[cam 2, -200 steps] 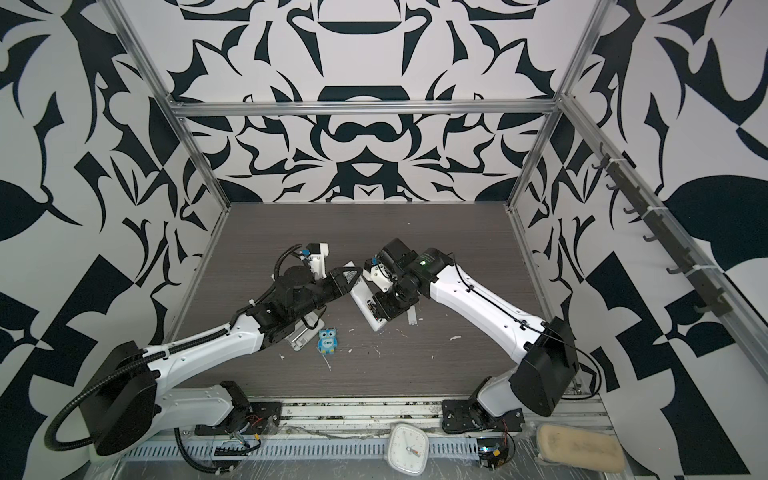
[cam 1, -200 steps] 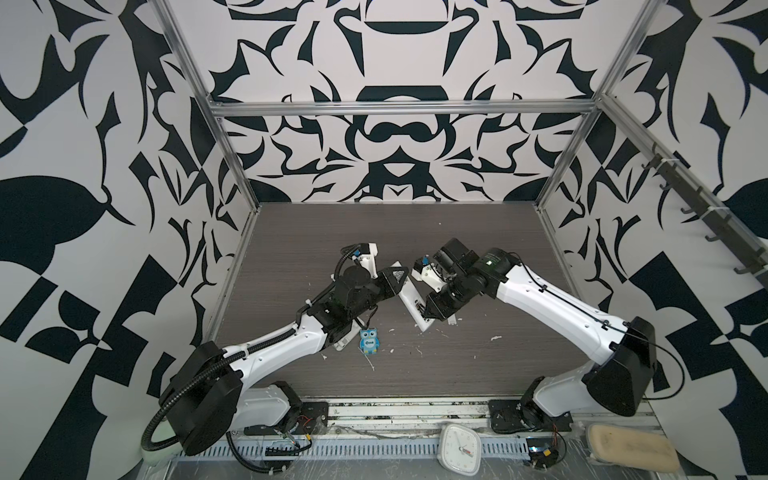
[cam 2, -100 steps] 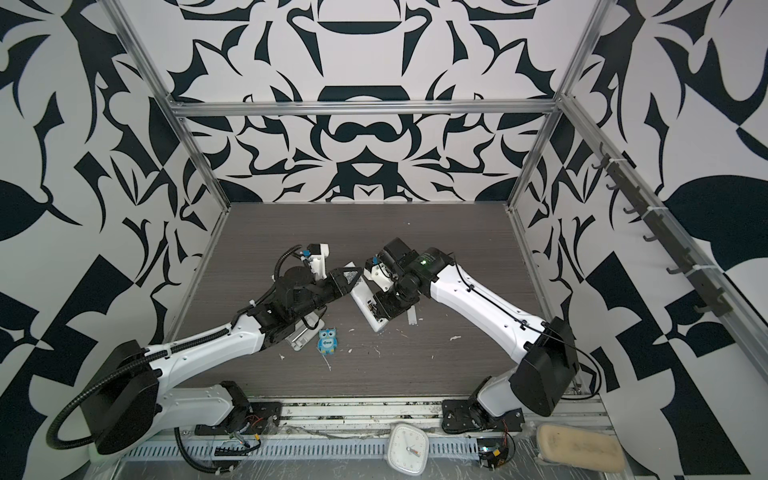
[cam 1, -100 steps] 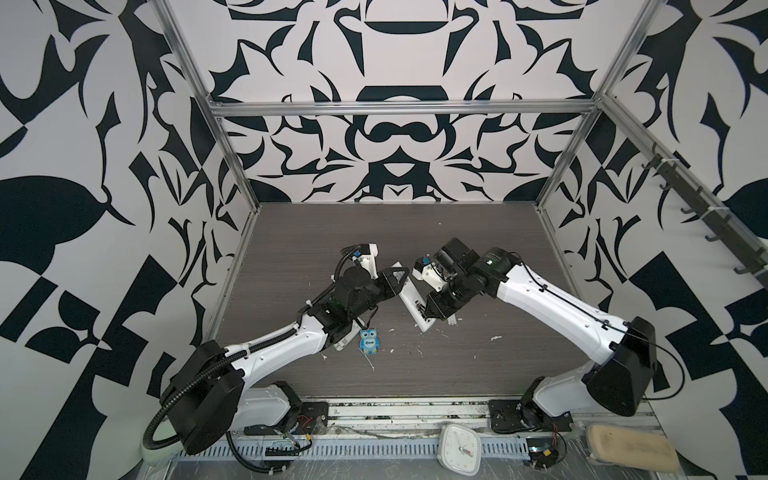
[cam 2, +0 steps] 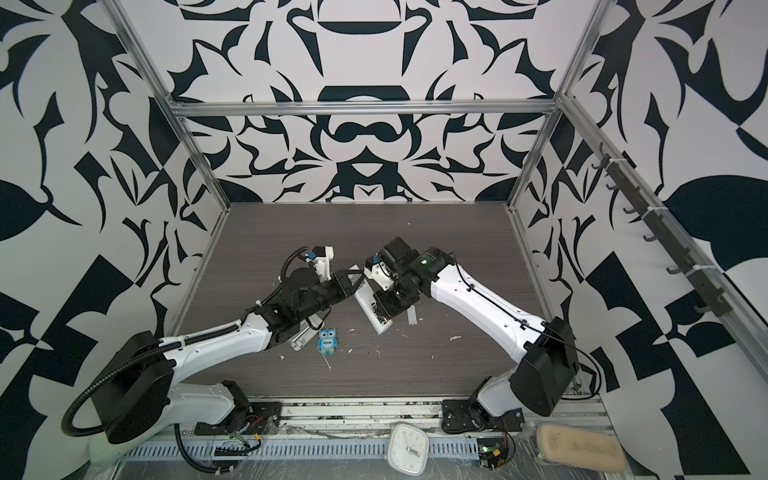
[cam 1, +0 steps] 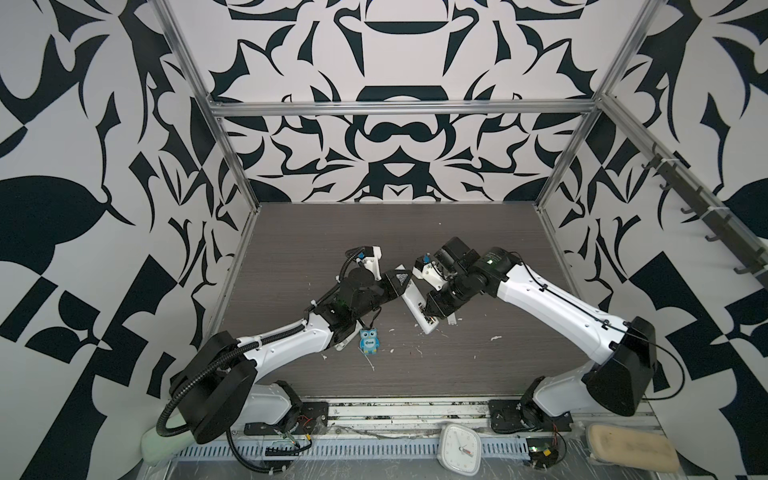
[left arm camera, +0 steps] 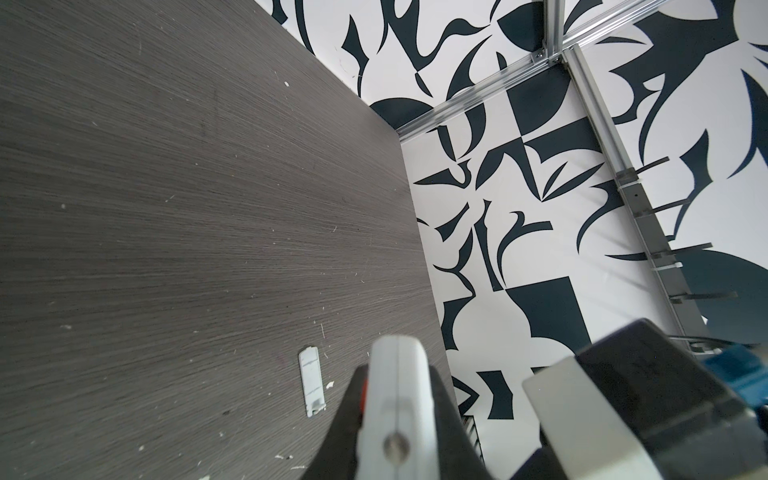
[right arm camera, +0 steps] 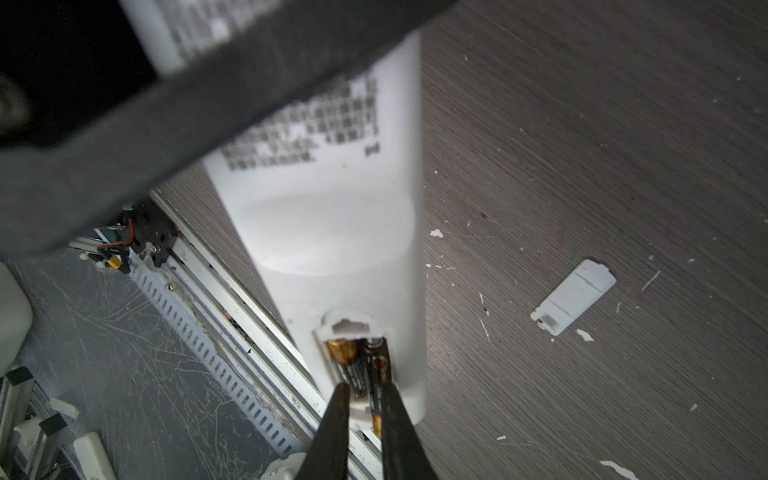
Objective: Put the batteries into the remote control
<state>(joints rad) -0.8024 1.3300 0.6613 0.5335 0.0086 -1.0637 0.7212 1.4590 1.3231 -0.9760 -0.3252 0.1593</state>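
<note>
Two top views first: found the remote control point(cam 1: 417, 306) held up above the desk point(cam 1: 374, 232) near its middle, slanted, with the left gripper point(cam 1: 402, 282) clamped on its far end and the right gripper point(cam 1: 429, 313) down at its near end. Noted a small white cover point(cam 1: 451, 320) lying flat on the desk just beside the right gripper, a blue owl figure point(cam 1: 369, 340) near the left arm point(cam 1: 291, 340), and a grey-white tray point(cam 2: 300, 338) partly hidden under that arm. Turned to the left wrist view: saw the left gripper point(left arm camera: 397, 374) squeezing the edge-on end of the remote control point(left arm camera: 397, 399) between both black fingers point(left arm camera: 345, 424), with the cover point(left arm camera: 311, 381) on the desk apart from it. Turned to the right wrist view: saw the open compartment point(right arm camera: 357, 345) at the end of the remote control point(right arm camera: 345, 241), with the batteries point(right arm camera: 345, 353) side by side inside, and the right gripper point(right arm camera: 365, 395) pinched narrowly on one of them; could not tell how firmly. Made out blurred dark print on its white back.
</note>
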